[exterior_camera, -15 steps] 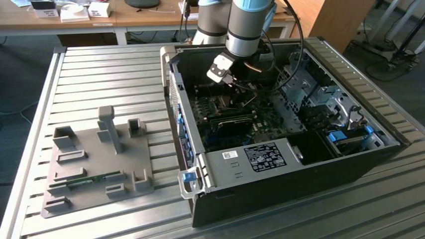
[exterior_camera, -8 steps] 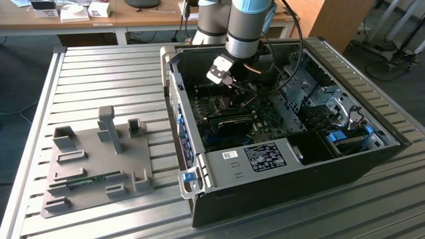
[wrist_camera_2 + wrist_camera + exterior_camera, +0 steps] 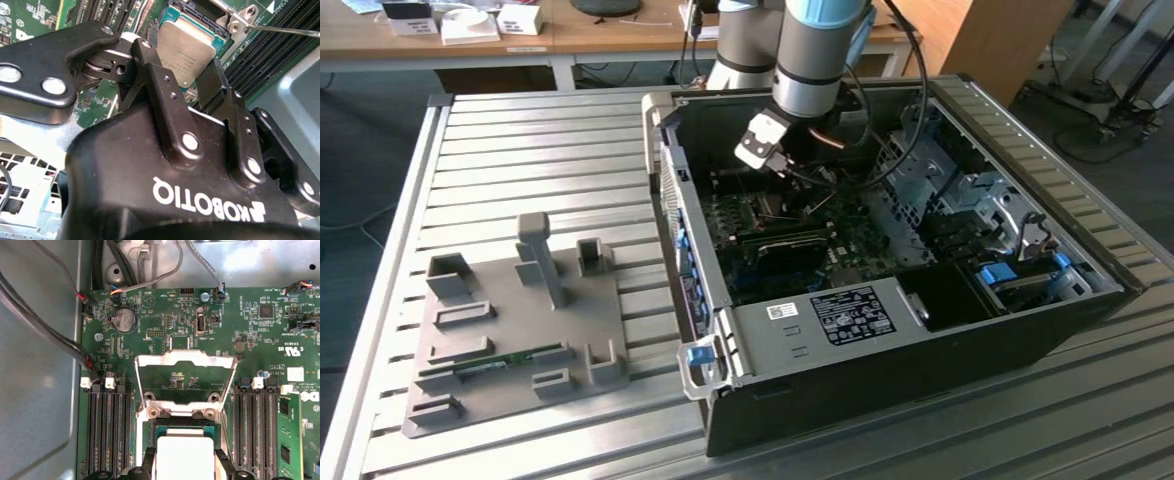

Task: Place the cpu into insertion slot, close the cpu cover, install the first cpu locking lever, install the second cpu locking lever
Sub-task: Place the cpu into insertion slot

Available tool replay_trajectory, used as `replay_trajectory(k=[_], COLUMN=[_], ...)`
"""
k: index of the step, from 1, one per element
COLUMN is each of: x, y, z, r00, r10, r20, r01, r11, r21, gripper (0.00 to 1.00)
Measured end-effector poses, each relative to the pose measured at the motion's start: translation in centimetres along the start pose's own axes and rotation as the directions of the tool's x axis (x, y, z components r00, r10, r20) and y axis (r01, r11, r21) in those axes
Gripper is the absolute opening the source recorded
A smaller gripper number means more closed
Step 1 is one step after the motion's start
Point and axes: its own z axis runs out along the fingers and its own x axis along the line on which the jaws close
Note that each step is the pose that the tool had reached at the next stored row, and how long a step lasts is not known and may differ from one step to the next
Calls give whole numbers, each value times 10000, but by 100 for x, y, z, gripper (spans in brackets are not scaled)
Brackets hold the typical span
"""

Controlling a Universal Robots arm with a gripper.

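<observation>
We see the gripper (image 3: pixel 176 59) pinching the cpu (image 3: pixel 186 45) between its two fingers right at the insertion slot (image 3: pixel 175 424), while the cpu cover (image 3: pixel 186 358) stands open beside the slot.

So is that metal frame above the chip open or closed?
Open. The cpu cover stands swung back from the insertion slot, board showing through its window; the cpu is uncovered.

An open black computer tower (image 3: pixel 881 330) lies on its side on a slatted metal table (image 3: pixel 520 150), right of centre in the exterior view. At lower left sits a grey fixture plate (image 3: pixel 494 300) holding a green memory stick (image 3: pixel 494 363); a wooden desk (image 3: pixel 587 35) crosses the top. The first wrist view shows a round coin battery (image 3: pixel 123 320) and long black memory slots (image 3: pixel 107 430).
</observation>
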Motion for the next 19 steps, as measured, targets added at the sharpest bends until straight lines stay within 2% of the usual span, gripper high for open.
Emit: replay_trajectory(k=[19], x=[3], y=[-7], z=[53], r00=[10000], r10=[-2], r20=[0], r01=[2], r11=[10000], r21=[3], gripper=[54])
